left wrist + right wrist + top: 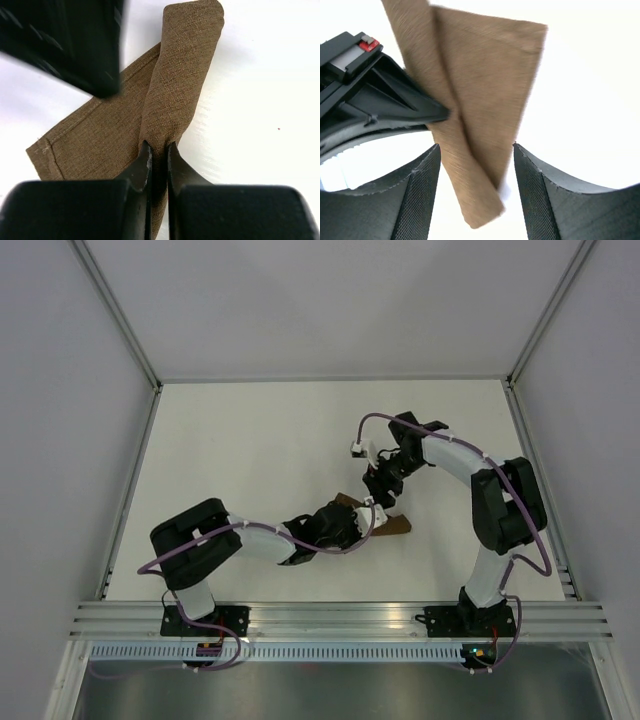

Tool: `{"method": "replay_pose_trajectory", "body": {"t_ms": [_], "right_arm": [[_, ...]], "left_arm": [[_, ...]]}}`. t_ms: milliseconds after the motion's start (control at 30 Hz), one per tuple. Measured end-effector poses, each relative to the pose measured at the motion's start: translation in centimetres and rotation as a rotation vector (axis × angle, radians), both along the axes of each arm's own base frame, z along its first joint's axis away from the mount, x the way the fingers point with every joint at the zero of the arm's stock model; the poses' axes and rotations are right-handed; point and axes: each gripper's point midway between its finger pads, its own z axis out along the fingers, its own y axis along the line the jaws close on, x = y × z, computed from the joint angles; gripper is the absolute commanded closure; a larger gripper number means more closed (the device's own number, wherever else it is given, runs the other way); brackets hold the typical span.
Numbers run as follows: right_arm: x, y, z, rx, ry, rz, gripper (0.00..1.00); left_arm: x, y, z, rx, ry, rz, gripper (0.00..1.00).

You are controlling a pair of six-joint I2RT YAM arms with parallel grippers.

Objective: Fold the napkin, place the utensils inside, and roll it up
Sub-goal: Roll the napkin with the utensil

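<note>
The brown napkin lies mid-table as a partly rolled bundle with a flat flap beside it. In the left wrist view the roll runs away from me, with the flat flap to its left. My left gripper is shut on the middle of the roll. My right gripper is open just above the napkin, its fingers either side of the roll's end. In the top view the left gripper and right gripper meet over the napkin. No utensils show.
The white table is walled by grey panels with metal frame posts at left and right. An aluminium rail runs along the near edge. The right gripper's body looms close over the left one.
</note>
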Motion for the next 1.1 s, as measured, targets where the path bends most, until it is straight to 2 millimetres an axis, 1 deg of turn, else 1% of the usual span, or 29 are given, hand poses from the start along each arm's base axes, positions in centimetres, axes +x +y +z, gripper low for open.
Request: {"method": "replay_pose_trajectory", "body": {"t_ms": [167, 233, 300, 400, 467, 533, 600, 733, 800, 867, 967, 1100], "right_arm": [[3.5, -1.9, 2.8, 0.054, -0.124, -0.133, 0.33], [4.1, -2.9, 4.2, 0.081, -0.194, -0.181, 0.32], [3.7, -3.9, 5.4, 0.104, -0.267, -0.212, 0.31], [2.0, -4.4, 7.0, 0.139, -0.372, -0.217, 0.28], [1.1, -4.5, 7.1, 0.156, -0.422, -0.206, 0.28], [0.1, -4.6, 6.6, 0.163, -0.448, -0.195, 0.28], [-0.6, -4.8, 5.5, 0.158, -0.468, -0.178, 0.28], [-2.9, -4.5, 1.9, 0.106, -0.499, -0.115, 0.27], [-4.4, -3.9, 0.0, 0.079, -0.526, -0.057, 0.26], [-5.6, -3.4, -1.4, 0.055, -0.551, -0.003, 0.25], [-5.9, -2.6, -2.2, 0.031, -0.600, 0.047, 0.26], [-4.8, -1.9, -2.0, 0.021, -0.671, 0.057, 0.26]], "left_arm": [[0.1, -0.4, -0.1, -0.034, 0.103, -0.022, 0.98], [0.3, -0.6, 0.0, -0.052, 0.149, -0.029, 0.98], [0.5, -0.7, -0.1, -0.072, 0.208, -0.036, 0.98], [0.7, -0.7, -0.2, -0.094, 0.285, -0.044, 0.98], [1.0, -0.7, -0.2, -0.107, 0.337, -0.048, 0.98], [1.1, -0.8, -0.3, -0.114, 0.387, -0.055, 0.98], [1.3, -1.0, -0.3, -0.118, 0.433, -0.064, 0.98], [1.5, -1.5, -0.4, -0.126, 0.507, -0.085, 0.98], [1.7, -1.5, -0.5, -0.129, 0.542, -0.092, 0.98], [1.7, -1.5, -0.5, -0.129, 0.577, -0.097, 0.98], [1.8, -1.5, -0.6, -0.129, 0.623, -0.105, 0.98], [1.9, -1.5, -0.6, -0.128, 0.667, -0.112, 0.97]]}}
